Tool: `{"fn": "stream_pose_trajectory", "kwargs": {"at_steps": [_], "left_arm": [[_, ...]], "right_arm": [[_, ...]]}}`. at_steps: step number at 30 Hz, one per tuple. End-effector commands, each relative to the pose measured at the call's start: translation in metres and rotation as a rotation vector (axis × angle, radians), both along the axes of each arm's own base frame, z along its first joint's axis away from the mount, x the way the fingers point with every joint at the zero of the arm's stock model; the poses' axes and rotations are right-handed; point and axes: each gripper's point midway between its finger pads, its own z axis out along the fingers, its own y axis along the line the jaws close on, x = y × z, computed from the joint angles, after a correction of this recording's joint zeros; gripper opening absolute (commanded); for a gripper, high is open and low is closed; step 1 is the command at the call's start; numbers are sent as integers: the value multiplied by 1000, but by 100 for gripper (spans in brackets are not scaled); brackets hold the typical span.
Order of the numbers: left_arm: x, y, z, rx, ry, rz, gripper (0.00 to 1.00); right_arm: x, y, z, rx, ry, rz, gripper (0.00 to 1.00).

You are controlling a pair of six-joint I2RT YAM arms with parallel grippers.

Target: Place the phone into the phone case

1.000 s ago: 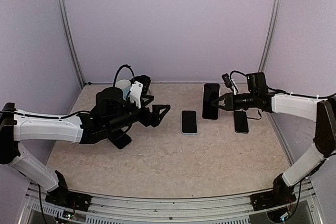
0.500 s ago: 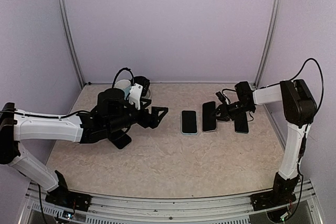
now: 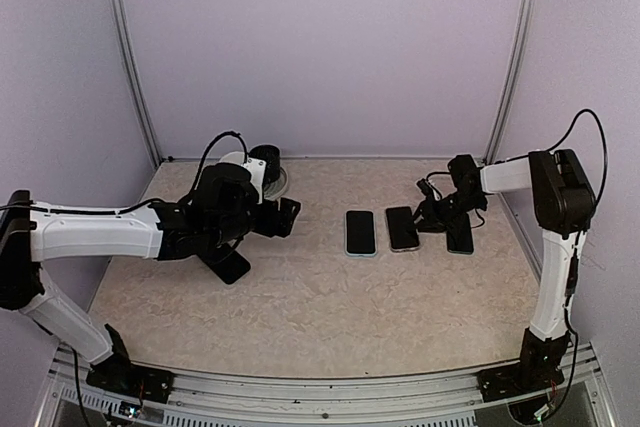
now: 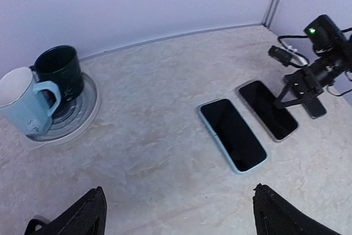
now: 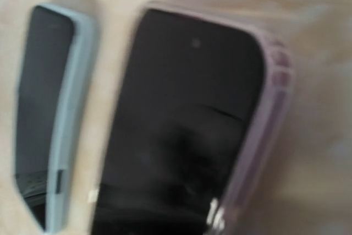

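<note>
1. Found the phone point(image 3: 402, 228) lying flat, screen up, on the table point(image 3: 320, 317), between a blue-cased phone point(image 3: 360, 232) on its left and a small dark phone point(image 3: 459, 235) on its right, near both but touching neither.
2. Compared with one second ago: then held upright off the table, farther back. Half a second ago tilted low beside the blue-cased phone. Now down flat.
3. Noted in the right wrist view a pale pinkish phone case point(image 5: 275, 86) rimming the phone's edge. View blurred, so seating not checkable beyond that.
4. Recorded the right claw point(image 3: 432, 217) low at the phone's far right end, jaws parted a little in the left wrist view, nothing clamped between them. Contact with the phone not determinable. One second ago closed on the phone.
5. Logged a change in the right arm: forearm stretched level from the right side before, elbow now raised high and wrist angled down toward the table.
6. Recorded the left claw point(image 3: 285, 217) spread wide and empty, hovering above the table left of the blue-cased phone. Drawn back slightly leftward since a second ago, spread unchanged.
7. Saw no shift in the blue-cased phone, the small dark phone, or the dark mug point(image 4: 58, 70) and light blue mug point(image 4: 22, 100) on the round coaster point(image 4: 82, 114) at back left.
</note>
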Motion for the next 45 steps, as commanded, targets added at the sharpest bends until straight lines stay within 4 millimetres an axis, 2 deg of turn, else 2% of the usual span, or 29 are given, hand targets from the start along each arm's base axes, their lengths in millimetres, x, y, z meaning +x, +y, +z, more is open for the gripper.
{"fn": "stream_pose_trajectory", "kwargs": {"at_steps": [1,3,7,14,18,22,26,30,32,38,40,42,45], "left_arm": [[10,53,-70,221,180,209,91],[10,67,-96,273,243,246,92],[7,88,-130,325,331,277,93],[-4,119,-163,361,433,310,93],[-12,123,-178,341,488,294,89],[-17,127,-187,330,513,295,83],[-19,125,-190,323,527,267,72],[-24,117,-195,302,550,220,45],[-26,115,-197,300,552,199,36],[-33,106,-212,303,607,138,27],[-35,101,-216,289,622,113,18],[-37,98,-219,283,637,97,2],[-42,81,-213,264,629,15,0]], "right_arm": [[12,-23,11,-139,-55,-53,32],[15,-28,21,-173,-82,-66,34],[17,-33,43,-231,-131,-81,35],[11,-27,78,-266,-216,-86,35],[3,-20,85,-293,-235,-79,35],[-8,-2,88,-278,-246,-38,35],[-15,7,85,-266,-246,-13,36],[-21,9,77,-271,-225,-2,36],[-22,10,77,-268,-226,2,36],[-25,9,85,-266,-244,1,36],[-26,8,88,-267,-255,2,36],[-27,7,91,-273,-259,1,36],[-28,4,97,-283,-271,-5,37]]}}
